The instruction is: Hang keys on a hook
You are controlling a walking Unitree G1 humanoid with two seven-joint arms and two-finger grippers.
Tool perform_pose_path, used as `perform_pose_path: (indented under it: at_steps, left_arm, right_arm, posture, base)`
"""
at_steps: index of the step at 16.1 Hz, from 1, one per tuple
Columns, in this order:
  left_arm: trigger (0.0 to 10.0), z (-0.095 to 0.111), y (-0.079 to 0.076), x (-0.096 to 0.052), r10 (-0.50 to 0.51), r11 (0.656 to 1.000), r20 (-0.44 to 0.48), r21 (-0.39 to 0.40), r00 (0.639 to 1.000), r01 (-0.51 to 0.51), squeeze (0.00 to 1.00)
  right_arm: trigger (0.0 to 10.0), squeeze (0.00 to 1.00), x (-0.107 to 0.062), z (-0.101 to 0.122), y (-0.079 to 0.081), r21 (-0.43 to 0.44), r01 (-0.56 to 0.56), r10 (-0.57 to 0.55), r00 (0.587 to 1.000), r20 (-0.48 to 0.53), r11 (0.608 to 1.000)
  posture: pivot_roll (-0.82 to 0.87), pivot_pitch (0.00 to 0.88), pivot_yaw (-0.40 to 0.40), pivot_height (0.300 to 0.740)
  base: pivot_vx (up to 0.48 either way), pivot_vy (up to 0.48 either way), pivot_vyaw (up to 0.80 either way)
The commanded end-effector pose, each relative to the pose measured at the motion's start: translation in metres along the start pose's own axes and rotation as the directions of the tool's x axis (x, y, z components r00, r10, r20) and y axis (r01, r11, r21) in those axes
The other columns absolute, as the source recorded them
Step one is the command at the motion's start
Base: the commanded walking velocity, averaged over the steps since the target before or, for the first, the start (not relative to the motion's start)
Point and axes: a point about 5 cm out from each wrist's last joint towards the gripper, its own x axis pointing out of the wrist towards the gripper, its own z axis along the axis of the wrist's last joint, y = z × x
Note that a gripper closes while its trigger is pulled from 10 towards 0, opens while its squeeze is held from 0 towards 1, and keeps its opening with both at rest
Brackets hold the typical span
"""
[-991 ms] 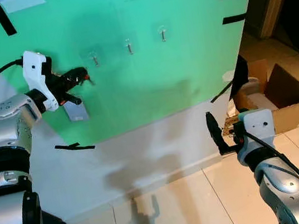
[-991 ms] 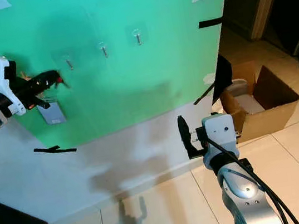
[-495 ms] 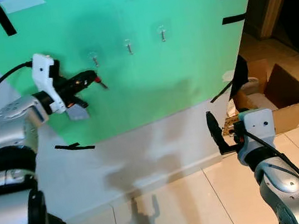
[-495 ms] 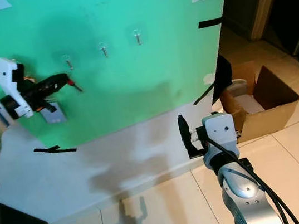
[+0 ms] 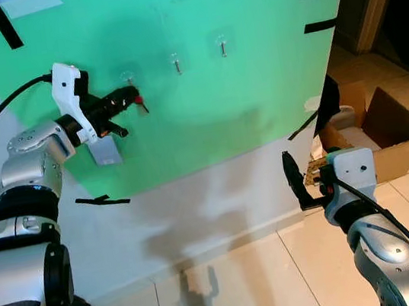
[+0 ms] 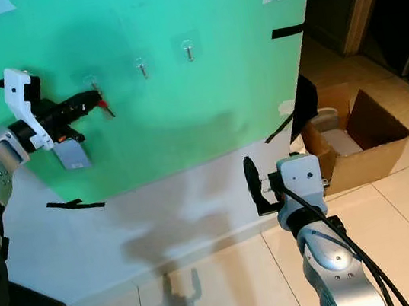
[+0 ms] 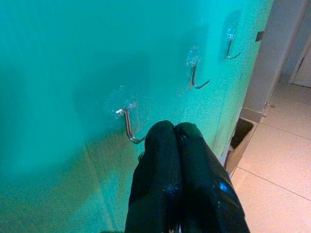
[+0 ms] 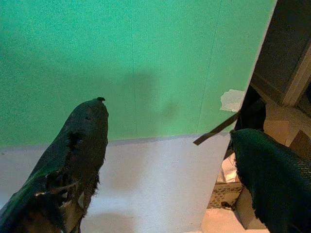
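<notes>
Just ahead of my left fingers sits the leftmost hook on the green board. I keep them pressed together on the keys, a red bit showing at the tips, so the ring can slip over it. Two more hooks lie beyond. My right fingers hang spread, idle, near the cardboard box.

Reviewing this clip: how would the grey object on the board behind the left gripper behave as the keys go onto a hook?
The grey object is fixed to the board behind the left gripper, so it would probably stay still. It looks thin and flat, likely light. The gripper's fingers are shut near the leftmost hook, so the bunch probably stays held; the keys themselves are hard to make out.
</notes>
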Motion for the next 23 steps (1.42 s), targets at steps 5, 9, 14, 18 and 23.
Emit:
perform_pose_path:
  at_steps: [5,9,14,18,23]
  left_arm:
    - [10.0,0.002,0.015,-0.008,0.146,0.989,0.003,0.02,0.989,-0.146,0.0]
    - [10.0,0.0,0.016,-0.007,0.184,0.983,-0.005,0.025,0.983,-0.184,0.0]
    - [10.0,-0.01,0.011,-0.003,0.157,0.987,-0.049,0.05,0.986,-0.154,0.0]
    - [10.0,-0.018,0.006,0.0,0.135,0.989,-0.091,0.08,0.987,-0.127,0.0]
    - [10.0,-0.022,-0.001,0.007,0.119,0.99,-0.097,0.087,0.988,-0.11,0.0]
  right_arm:
    - [10.0,0.0,0.001,0.0,0.001,0.0,0.005,-0.005,1.0,0.002,1.0]
    - [10.0,0.0,0.002,0.001,0.001,-0.002,0.0,0.0,1.0,0.005,1.0]
    - [10.0,0.0,0.001,-0.001,0.001,0.001,0.005,-0.005,1.0,0.002,1.0]
    - [10.0,0.0,0.001,-0.001,0.001,0.001,0.007,-0.007,1.0,0.0,1.0]
    - [10.0,0.0,0.002,0.0,0.001,-0.007,-0.003,0.003,1.0,0.0,1.0]
  posture:
    - [-0.18,0.0,0.133,0.74]
    - [-0.18,0.0,0.131,0.74]
    - [-0.18,0.0,0.137,0.74]
    - [-0.18,0.0,0.139,0.74]
    - [-0.18,0.0,0.134,0.74]
  base:
    - [0.0,0.0,0.0]
    - [0.0,0.0,0.0]
    - [0.0,0.0,0.0]
    - [0.0,0.0,0.0]
    - [0.0,0.0,0.0]
